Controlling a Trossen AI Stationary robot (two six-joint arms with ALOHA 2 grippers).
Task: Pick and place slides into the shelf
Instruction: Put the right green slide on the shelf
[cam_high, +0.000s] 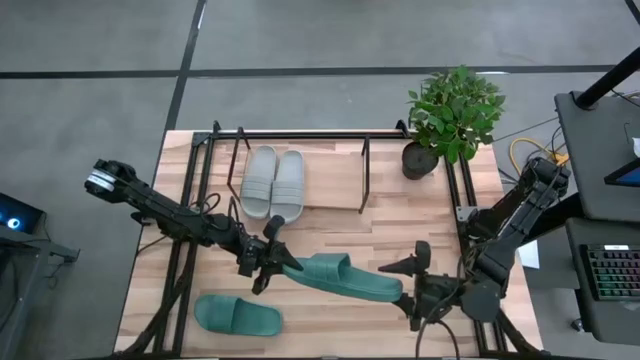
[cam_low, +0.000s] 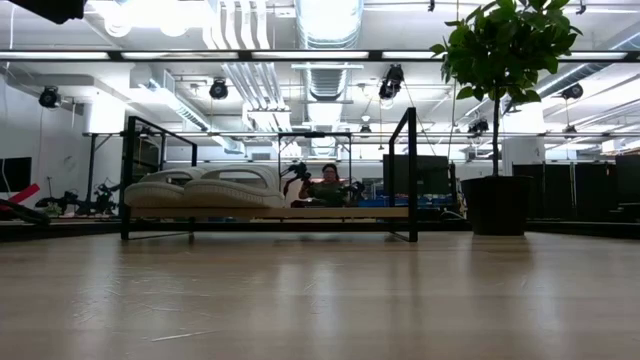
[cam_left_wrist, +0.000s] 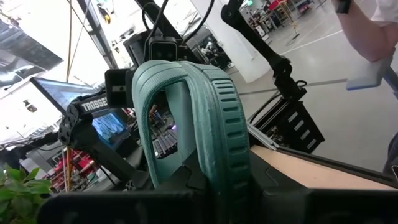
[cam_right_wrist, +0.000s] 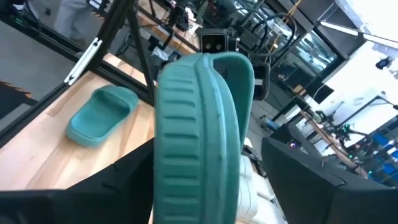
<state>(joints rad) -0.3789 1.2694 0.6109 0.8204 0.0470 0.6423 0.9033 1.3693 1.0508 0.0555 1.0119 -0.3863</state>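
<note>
Left gripper (cam_high: 262, 262) sits at about 7 o'clock from the table's middle in the high view, its dark fingers closed on one end of a dark teal green rubber slide sandal with a wide ribbed strap (cam_high: 345, 277), which is held up between the two arms and runs toward 4 o'clock. In the left wrist view that same teal slide (cam_left_wrist: 205, 124) stands on edge right in front of the camera, its strap arching over open space. A second dark teal green rubber slide (cam_high: 237, 315) lies flat on the light wooden tabletop (cam_high: 330, 225) at 7 o'clock, near the front edge and apart from both grippers; the right wrist view shows it (cam_right_wrist: 99, 115) lying alone on the boards. At 11 o'clock, two light grey rubber slides (cam_high: 273, 181) rest side by side, touching, on the board of the low black metal-tube shelf (cam_high: 362, 172). Right gripper (cam_high: 418, 283) is at 5 o'clock, open and closing in on the other end of the raised slide. A leafy green plant in a dark pot (cam_high: 450, 115) stands at 2 o'clock.
</note>
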